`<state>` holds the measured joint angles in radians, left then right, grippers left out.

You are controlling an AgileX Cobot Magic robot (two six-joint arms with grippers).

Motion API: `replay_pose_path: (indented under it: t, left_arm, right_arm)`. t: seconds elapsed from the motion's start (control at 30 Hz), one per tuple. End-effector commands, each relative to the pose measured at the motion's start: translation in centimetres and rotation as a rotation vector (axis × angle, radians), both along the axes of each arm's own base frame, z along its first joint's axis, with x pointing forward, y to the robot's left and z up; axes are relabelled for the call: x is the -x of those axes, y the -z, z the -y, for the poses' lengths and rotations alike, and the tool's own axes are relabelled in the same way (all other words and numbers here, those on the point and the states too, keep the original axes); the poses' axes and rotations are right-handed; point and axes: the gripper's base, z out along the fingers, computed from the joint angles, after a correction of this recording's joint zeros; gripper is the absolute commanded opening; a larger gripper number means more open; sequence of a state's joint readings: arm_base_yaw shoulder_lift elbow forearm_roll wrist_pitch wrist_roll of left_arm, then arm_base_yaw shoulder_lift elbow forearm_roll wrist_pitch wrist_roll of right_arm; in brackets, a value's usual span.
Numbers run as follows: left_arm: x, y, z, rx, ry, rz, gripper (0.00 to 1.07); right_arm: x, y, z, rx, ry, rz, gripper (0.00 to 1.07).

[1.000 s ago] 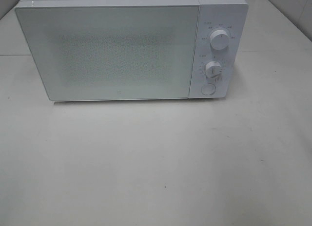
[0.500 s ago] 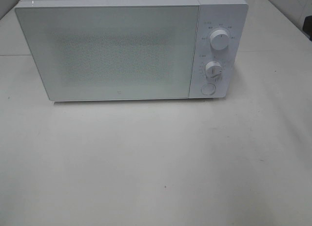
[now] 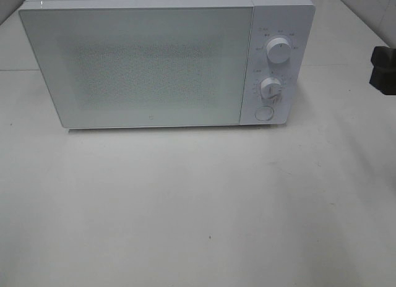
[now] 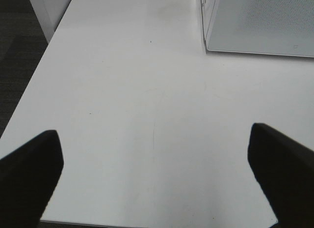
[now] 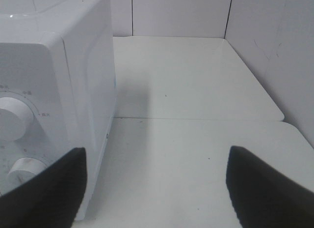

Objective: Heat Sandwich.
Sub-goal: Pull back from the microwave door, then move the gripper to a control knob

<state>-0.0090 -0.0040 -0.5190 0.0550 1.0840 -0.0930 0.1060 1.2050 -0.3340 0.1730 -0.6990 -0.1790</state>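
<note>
A: Where's the sandwich?
B: Not in sight. The microwave (image 3: 164, 64) has its door (image 3: 133, 70) shut and frosted; inside, maybe, can't tell.
A: Claws?
B: Both spread wide, empty. The right claw (image 5: 157, 188) hangs beside the knobs (image 3: 279, 52), probably lined up for the controls; the left claw (image 4: 157, 174) hovers over the counter (image 3: 198, 206). Only that door bars entry.

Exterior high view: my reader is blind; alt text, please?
A white microwave, door shut, stands on a white table, two dials and a round button at its right. The right arm's dark tip shows at the frame's right edge.
</note>
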Motion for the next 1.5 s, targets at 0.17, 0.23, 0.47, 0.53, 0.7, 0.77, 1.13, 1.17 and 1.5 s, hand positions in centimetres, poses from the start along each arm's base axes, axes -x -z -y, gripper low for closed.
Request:
replay_pose_path:
  t: [0.17,0.23,0.47,0.53,0.7,0.77,1.13,1.17,1.5]
  left_arm:
    - [0.2,-0.1,0.0,0.004,0.007,0.029,0.98]
    - [0.2,-0.1,0.0,0.004,0.007,0.029,0.98]
    - [0.2,-0.1,0.0,0.004,0.007,0.029,0.98]
    - [0.2,-0.1,0.0,0.004,0.007,0.029,0.98]
    - [0.2,-0.1,0.0,0.004,0.007,0.029,0.98]
    - [0.2,-0.1,0.0,0.004,0.007,0.029,0.98]
    - [0.2,-0.1,0.0,0.004,0.007,0.029,0.98]
    - [0.2,-0.1,0.0,0.004,0.007,0.029,0.98]
    - [0.2,-0.1,0.0,0.004,0.007,0.029,0.98]
  right_arm:
    - [-0.2,1.1,-2.4,0.009,-0.017,0.040,0.75]
    - [-0.2,1.3,-2.9,0.008,-0.027,0.040,0.75]
    - [-0.1,2.3,-5.1,-0.007,0.001,0.062,0.75]
    - [-0.1,2.4,-5.3,-0.012,0.012,0.064,0.75]
    - [0.1,3.0,-6.4,-0.007,0.027,0.086,0.75]
    - [0.3,3.5,-7.1,-0.003,0.016,0.076,0.75]
    - [0.7,5.0,-9.4,0.033,-0.034,0.061,0.75]
    - [0.7,5.1,-9.6,0.032,-0.034,0.055,0.75]
    - [0.8,6.0,-11.5,0.034,-0.060,0.027,0.75]
